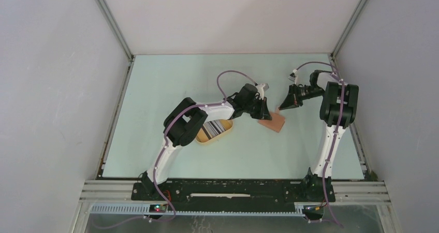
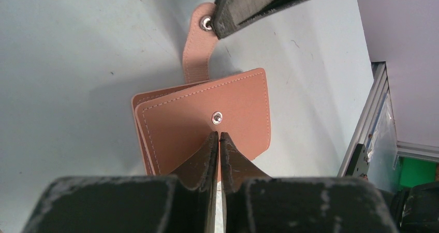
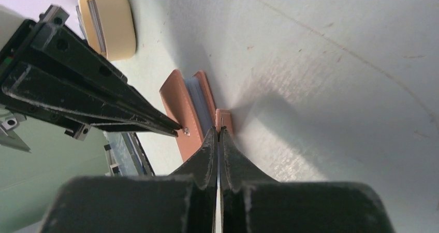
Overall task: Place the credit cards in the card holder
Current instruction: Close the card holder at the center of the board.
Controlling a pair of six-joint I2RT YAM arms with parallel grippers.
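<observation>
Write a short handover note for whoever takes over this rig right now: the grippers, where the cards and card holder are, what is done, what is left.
Left gripper: shut, tips resting on the card holder's front cover just below its snap stud.
Right gripper: shut on the snap tab, which is unfastened and stretched away from the holder.
Card holder: lies on the table between the arms, folded but slightly ajar.
Credit cards: stacked in the yellow tray, left of the holder; none gripped.
Done: tab unsnapped.
Left: open the holder, fetch the cards, slide them in.
</observation>
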